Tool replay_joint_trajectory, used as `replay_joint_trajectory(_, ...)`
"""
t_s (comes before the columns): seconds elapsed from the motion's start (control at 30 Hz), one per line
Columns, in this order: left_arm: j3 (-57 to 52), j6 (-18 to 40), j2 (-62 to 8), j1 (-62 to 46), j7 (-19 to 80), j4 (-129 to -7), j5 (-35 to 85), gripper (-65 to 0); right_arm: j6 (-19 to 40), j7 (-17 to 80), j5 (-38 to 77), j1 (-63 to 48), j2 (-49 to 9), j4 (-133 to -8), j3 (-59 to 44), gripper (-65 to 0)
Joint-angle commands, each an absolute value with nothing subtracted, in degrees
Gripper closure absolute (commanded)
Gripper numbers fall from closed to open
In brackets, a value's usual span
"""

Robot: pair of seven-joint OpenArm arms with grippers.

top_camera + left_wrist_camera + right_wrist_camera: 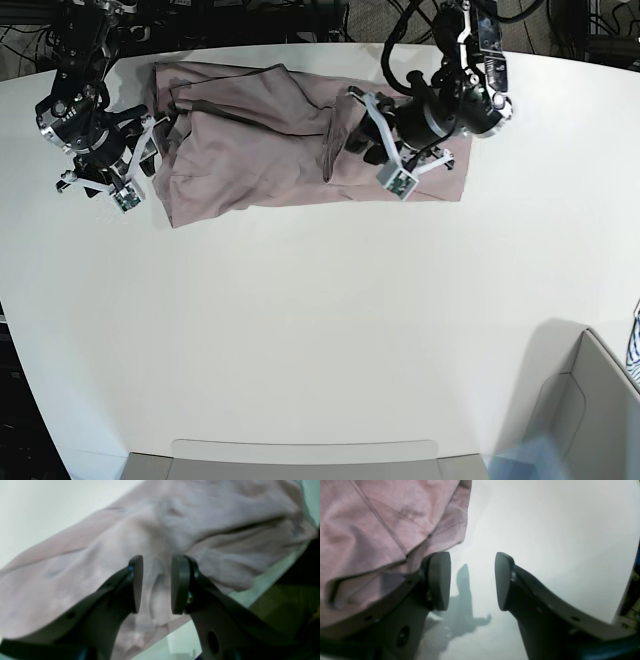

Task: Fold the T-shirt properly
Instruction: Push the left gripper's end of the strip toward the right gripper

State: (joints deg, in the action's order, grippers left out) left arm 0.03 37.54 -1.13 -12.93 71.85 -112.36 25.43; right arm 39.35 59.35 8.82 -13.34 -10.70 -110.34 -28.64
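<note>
The mauve-pink T-shirt (260, 140) lies stretched out and wrinkled along the far side of the white table (320, 330), with part of it folded over itself. My left gripper (365, 138) hovers over the shirt's right part. In the left wrist view this left gripper (157, 585) is open, a crease of the T-shirt (175, 525) showing between its fingers. My right gripper (140, 160) sits at the shirt's left edge. The right wrist view shows the right gripper (472, 580) open over bare table, and the T-shirt (382, 522) hem lies on the table below its left finger (440, 580).
A grey bin (585, 410) stands at the near right corner, with a blue-and-white striped cloth (635, 345) at the right edge. Cables and dark equipment (300, 20) line the far side behind the table. The table edge (265, 582) runs close to the left gripper.
</note>
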Motion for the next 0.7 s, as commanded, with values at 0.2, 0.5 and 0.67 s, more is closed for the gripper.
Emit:
replay_joint_trajectory(0.2,-1.5,37.8,-2.2,-13.3,70.7,-114.2,26.9,-19.8,40.0,58.9,31.3,-14.7,-14.6,-97.8,-37.9,-28.5)
replay_joint_trajectory(0.5,-1.5,37.8,-2.3,-15.9,70.7,-116.7,26.9,-19.7,40.0,58.5,43.4,-15.5,-17.5,-82.4,-34.9,-28.5)
replay_joint_trajectory(0.67,-1.5,37.8,-2.3,-15.9,70.7,-116.8,26.9,-19.7,40.0,58.5,43.4,-13.0,-17.1,-81.1,-27.8,-28.5)
